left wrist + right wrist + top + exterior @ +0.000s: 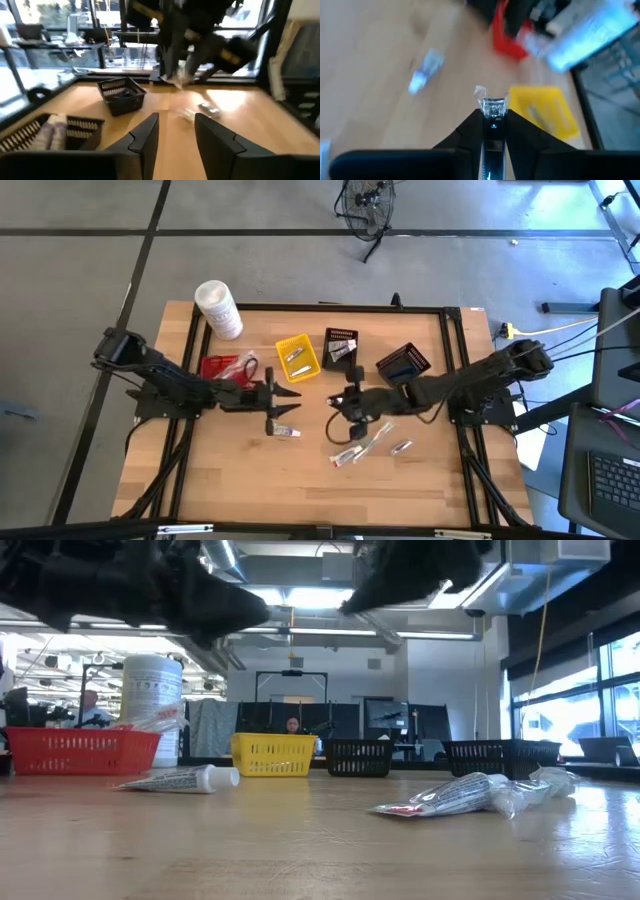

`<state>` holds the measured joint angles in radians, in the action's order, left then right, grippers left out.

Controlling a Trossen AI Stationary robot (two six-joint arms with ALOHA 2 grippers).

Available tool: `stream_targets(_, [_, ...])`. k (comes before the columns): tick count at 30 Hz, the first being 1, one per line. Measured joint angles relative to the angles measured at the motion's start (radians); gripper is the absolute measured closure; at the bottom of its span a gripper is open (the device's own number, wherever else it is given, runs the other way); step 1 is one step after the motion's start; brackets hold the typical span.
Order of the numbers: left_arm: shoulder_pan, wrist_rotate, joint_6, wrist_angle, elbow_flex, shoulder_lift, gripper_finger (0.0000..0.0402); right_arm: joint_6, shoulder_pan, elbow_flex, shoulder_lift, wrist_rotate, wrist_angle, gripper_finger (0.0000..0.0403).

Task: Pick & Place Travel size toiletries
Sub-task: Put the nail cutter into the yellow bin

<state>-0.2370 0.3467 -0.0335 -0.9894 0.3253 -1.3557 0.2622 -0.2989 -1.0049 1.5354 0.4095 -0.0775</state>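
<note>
A clear-wrapped sachet (492, 106) sits pinched between the fingers of the right gripper (349, 402), which hangs above the middle of the table (300, 480), just in front of the yellow basket (297, 357) and a black basket (340, 346). Below and beside it, a loose cluster of wrapped sticks (362, 442) and a small sachet (401, 446) lie on the wood, with a red-ended tube (345, 457) at the near end. A white tube (284, 430) lies alone to the left, under the left gripper (284, 395), whose fingers stand apart around nothing. The yellow basket holds two toiletries (295, 358); the red basket (222, 367) holds clear-wrapped items. A second black basket (403, 364) sits under the right arm, and a white tub (218, 308) stands at the far left corner.
</note>
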Motion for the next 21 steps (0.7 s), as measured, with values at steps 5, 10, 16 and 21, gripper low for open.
stream_targets(5, [0.018, 0.119, 0.078, -0.001, 0.100, -0.109, 0.0255, 0.090, 0.045, 0.000, -0.012, -0.037, 0.083, 0.0351])
stream_targets(10, [0.043, 0.139, 0.073, 0.004, 0.167, -0.198, 0.0226, 0.167, 0.094, 0.000, -0.012, -0.093, 0.088, 0.0328])
stream_targets(16, [0.051, 0.140, 0.071, 0.007, 0.242, -0.311, 0.0210, 0.168, 0.153, -0.001, -0.006, -0.281, 0.172, 0.0327])
stream_targets(21, [0.047, 0.220, 0.124, 0.004, 0.329, -0.375, 0.0210, 0.135, 0.183, -0.001, 0.018, -0.347, 0.181, 0.0350])
